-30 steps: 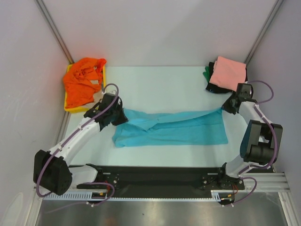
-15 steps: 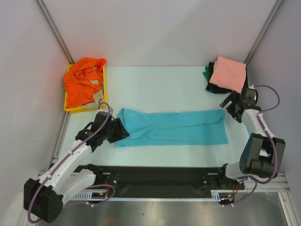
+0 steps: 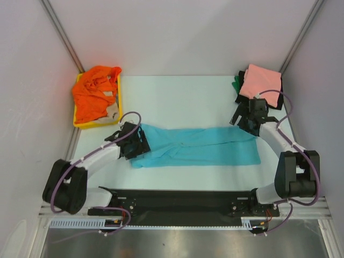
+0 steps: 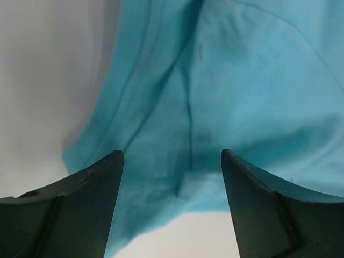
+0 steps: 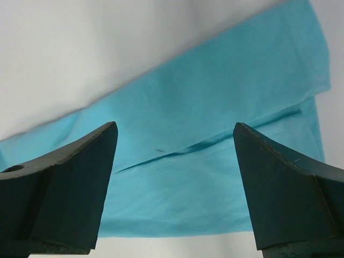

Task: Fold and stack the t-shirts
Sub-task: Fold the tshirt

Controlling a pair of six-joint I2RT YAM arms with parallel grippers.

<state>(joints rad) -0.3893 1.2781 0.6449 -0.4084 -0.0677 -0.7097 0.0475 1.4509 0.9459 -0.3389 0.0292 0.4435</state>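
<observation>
Pale table [image 3: 183, 102] | grey walls [image 3: 177, 37] | turquoise t-shirt [image 3: 199, 148] lying flat, possibly folded lengthwise

The turquoise t-shirt [image 3: 196, 146] was plain, one even colour, on a pale mint-white counter [image 3: 177, 97]. The orange t-shirt [image 3: 92, 95] filled a yellow tray [image 3: 80, 124] at far left. At far right, a salmon pink t-shirt [image 3: 262, 83] topped a green t-shirt [image 3: 236, 84] and a black t-shirt [image 3: 244, 100]. The left end effector [image 4: 172, 153] and right end effector [image 5: 174, 124] were matte black.
</observation>
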